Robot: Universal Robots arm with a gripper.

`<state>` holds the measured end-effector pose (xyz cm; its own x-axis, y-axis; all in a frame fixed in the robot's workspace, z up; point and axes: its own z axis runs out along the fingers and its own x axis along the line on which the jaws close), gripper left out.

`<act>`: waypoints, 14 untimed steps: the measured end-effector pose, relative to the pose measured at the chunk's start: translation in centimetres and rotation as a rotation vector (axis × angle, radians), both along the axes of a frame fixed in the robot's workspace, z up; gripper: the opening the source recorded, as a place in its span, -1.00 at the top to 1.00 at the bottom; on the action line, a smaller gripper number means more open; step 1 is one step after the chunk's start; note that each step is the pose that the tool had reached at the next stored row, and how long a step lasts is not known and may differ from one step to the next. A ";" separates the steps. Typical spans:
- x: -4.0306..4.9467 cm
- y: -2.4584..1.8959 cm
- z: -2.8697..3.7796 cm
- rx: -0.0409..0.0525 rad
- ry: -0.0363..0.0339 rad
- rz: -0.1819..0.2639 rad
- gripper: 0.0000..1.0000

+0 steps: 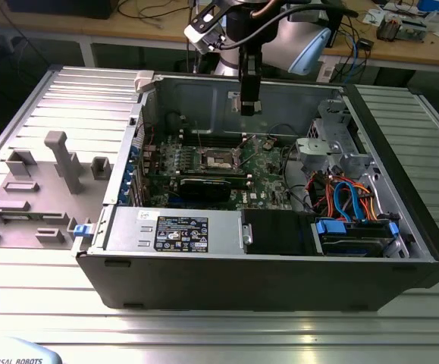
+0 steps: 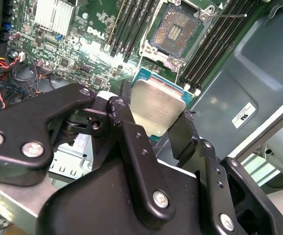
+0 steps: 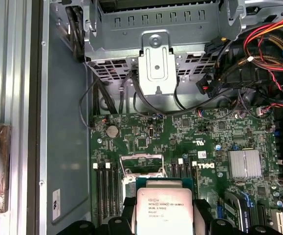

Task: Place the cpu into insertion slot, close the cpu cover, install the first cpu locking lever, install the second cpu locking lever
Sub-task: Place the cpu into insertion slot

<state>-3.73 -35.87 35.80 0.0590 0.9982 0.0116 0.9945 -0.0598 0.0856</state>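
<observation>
My gripper [image 2: 156,111] is shut on the cpu [image 2: 157,108], a flat square chip with a silvery top, one black finger [image 2: 123,105] on each side. In the first wrist view the cpu [image 3: 164,209] hangs over the green motherboard [image 3: 219,142], just short of the insertion slot [image 3: 142,169]. The insertion slot [image 2: 173,30] lies uncovered, its contact field showing inside a shiny metal rim. A thin locking lever [image 2: 225,15] sticks out beside it. I cannot tell the cpu cover apart from that rim. In the exterior view the gripper [image 1: 247,106] hovers inside the open case above the insertion slot [image 1: 219,159].
Long black memory slots [image 2: 131,24] flank the socket on both sides. A finned heatsink [image 3: 244,163] and a black expansion card [image 1: 204,186] sit nearby. Red, orange and blue cables [image 1: 344,197] crowd the drive bay. The power supply [image 1: 170,227] and case walls [image 1: 280,95] box the board in.
</observation>
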 end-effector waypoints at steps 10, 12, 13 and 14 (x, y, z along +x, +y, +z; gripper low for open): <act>0.00 0.00 -0.13 0.0000 0.0000 0.000 -0.08; 0.00 0.00 -0.21 -0.0001 0.0000 0.000 -0.08; 0.00 0.00 -0.25 -0.0001 0.0000 0.000 -0.08; 0.00 0.00 -0.28 0.0000 0.0000 0.000 -0.08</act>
